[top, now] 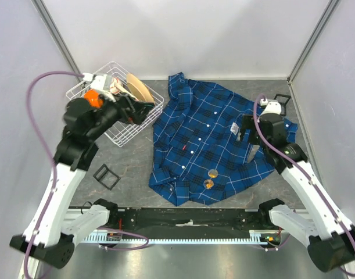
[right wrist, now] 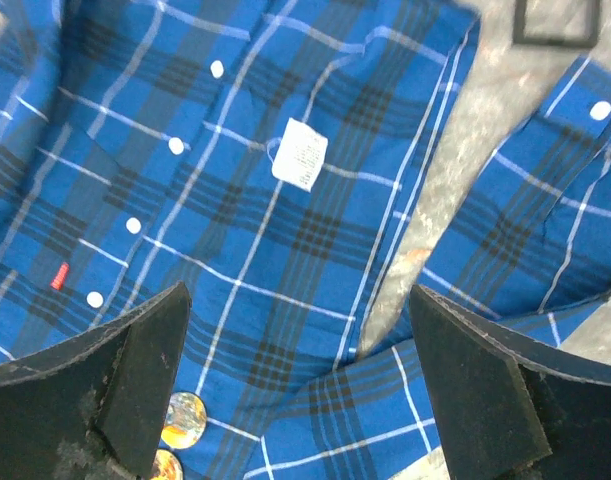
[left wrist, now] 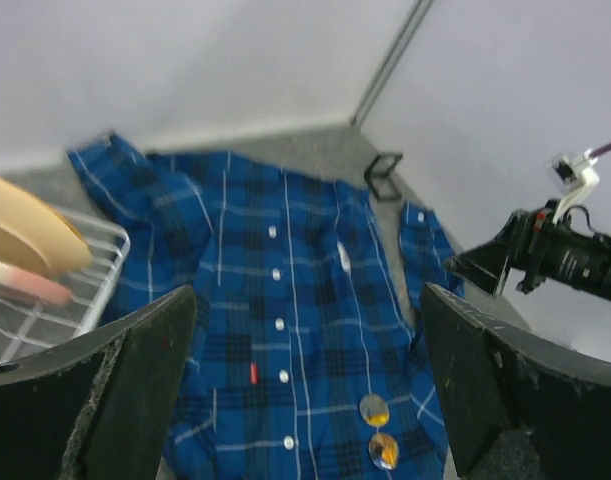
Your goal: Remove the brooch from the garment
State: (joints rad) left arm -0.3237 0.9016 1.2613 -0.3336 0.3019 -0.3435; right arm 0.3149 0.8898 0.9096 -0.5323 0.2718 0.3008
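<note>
The blue plaid shirt (top: 203,139) lies spread flat on the grey table, with white buttons down the front and a small white tag (top: 234,128). Two round orange-and-silver brooches (top: 212,173) (top: 208,183) sit near its lower hem; they also show in the left wrist view (left wrist: 374,409) and the right wrist view (right wrist: 185,412). My left gripper (top: 147,111) is open and empty, held high over the basket's right edge, left of the shirt. My right gripper (top: 247,135) is open and empty above the shirt's right side, near the tag (right wrist: 300,152).
A white wire basket (top: 116,133) at the back left holds a tan plate (top: 139,87) and other items. A small black square frame (top: 107,176) lies left of the shirt, another (top: 280,99) at the back right. Grey walls close in on three sides.
</note>
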